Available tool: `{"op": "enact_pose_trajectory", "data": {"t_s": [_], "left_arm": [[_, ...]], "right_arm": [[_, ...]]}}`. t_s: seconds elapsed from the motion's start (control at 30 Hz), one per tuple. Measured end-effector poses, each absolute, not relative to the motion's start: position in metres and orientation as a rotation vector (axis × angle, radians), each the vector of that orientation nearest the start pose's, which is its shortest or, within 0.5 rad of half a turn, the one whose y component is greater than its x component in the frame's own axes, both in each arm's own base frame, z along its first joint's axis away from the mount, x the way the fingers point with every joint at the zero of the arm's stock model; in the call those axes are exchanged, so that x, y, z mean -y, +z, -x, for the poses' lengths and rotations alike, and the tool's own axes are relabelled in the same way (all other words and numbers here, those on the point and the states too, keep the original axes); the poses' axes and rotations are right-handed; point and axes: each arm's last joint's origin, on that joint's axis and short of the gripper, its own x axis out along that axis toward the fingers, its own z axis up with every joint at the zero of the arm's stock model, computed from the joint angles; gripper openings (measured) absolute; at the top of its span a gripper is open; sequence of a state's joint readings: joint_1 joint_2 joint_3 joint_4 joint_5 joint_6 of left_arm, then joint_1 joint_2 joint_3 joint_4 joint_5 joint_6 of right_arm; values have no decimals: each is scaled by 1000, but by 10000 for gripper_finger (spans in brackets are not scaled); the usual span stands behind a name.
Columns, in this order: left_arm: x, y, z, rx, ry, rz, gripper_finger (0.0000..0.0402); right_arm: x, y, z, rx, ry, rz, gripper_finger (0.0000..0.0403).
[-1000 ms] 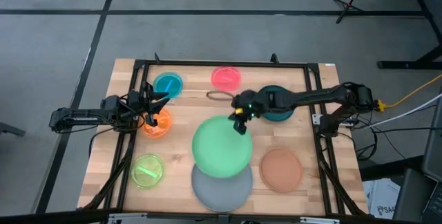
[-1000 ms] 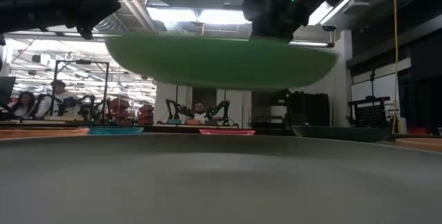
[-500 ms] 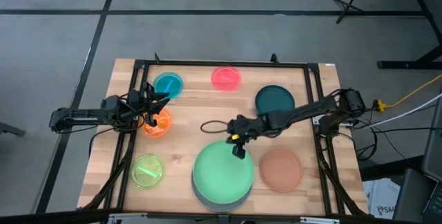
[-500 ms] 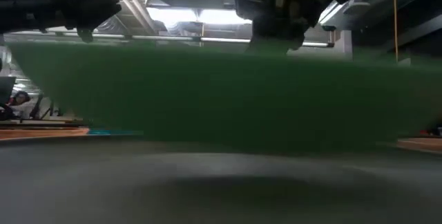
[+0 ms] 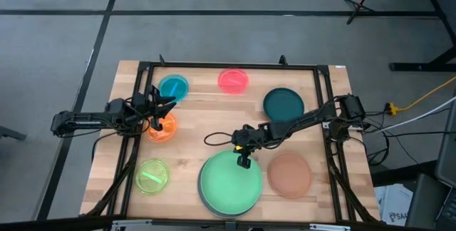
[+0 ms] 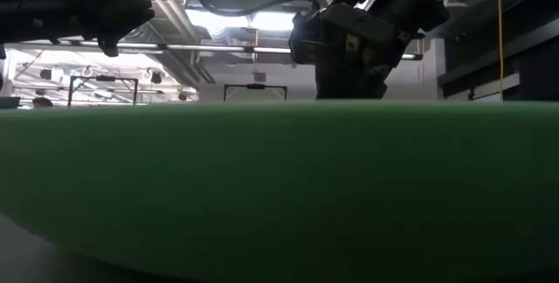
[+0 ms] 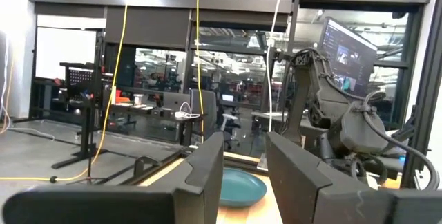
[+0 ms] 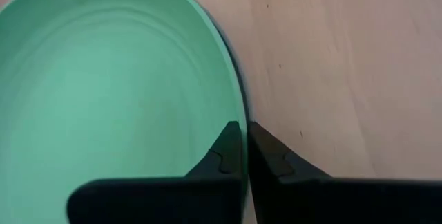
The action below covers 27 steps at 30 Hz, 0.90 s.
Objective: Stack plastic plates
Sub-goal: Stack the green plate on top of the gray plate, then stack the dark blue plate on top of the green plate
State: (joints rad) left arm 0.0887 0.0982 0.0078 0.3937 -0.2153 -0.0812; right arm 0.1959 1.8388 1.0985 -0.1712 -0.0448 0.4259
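The large light green plate point(image 5: 229, 182) lies level over the grey plate, of which only a thin crescent point(image 5: 204, 201) shows at its near left. It fills the low view as a green band point(image 6: 279, 187). My right gripper point(image 5: 244, 161) is shut on its far rim. My left gripper point(image 5: 162, 113) hovers open above the small orange plate point(image 5: 162, 127); its fingers point(image 7: 207, 162) frame the dark teal plate point(image 7: 242, 186) far off. The blue point(image 5: 173, 87), pink point(image 5: 233, 80), lime point(image 5: 152, 175), dark teal point(image 5: 283, 104) and terracotta point(image 5: 289, 174) plates lie flat on the table. My right gripper pinches the green plate's far rim point(image 8: 238, 106) between its two fingers, one finger point(image 8: 224, 148) inside the dish and one point(image 8: 269, 151) outside. It comes from above, pointing down. The plate sits level over the grey plate; whether it rests on it I cannot tell.
A dark metal frame point(image 5: 228, 65) runs around the wooden table top. A cable loop point(image 5: 217, 140) trails from the right arm over the bare wood at the table's middle. Room fixtures beyond the table and my right arm show in the left wrist view.
My right gripper has carried the green plate from the table's middle toward the near edge and down, staying shut on its rim. The plate now covers nearly all of the grey plate and fills the low view. The left arm has kept still.
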Motion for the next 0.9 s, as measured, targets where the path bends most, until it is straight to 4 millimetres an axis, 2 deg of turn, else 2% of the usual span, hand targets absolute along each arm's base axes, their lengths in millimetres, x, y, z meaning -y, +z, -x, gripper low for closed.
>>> {"op": "enact_pose_trajectory", "data": {"t_s": [0.13,0.43,0.63,0.9], "left_arm": [[-15,195,-98,309,287,120,103],[-15,194,-98,303,287,121,103],[-15,194,-98,302,286,122,103],[-15,194,-98,302,290,121,103]], "right_arm": [[-73,159,-364,-945,26,-324,28],[-73,163,-361,-948,41,-292,120],[-69,192,-345,-958,61,-238,139],[-58,233,-311,-965,-92,-153,140]]}}
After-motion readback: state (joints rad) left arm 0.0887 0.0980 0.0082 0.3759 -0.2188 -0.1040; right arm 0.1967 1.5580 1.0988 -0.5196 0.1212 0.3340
